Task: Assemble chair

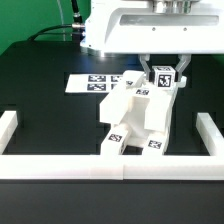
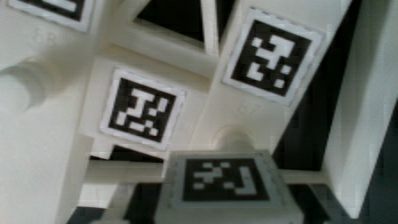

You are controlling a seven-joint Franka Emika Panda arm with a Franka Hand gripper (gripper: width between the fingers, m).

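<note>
Here, end effector partly closed on the tagged top of the chair, chair body directly below

Bright, even light is cast on the black tabletop; the white chair is washed out, and the wrist view is mostly sharp.

No legible words, numbers or brand marks found in either view. The only signs present are black-and-white square coded tags. Several stand on the faces of the chunky white plastic chair assembly. The wrist view shows three whole and one cut off at the edge. More are printed on the thin flat white marker board, which lies on the black table.
</note>
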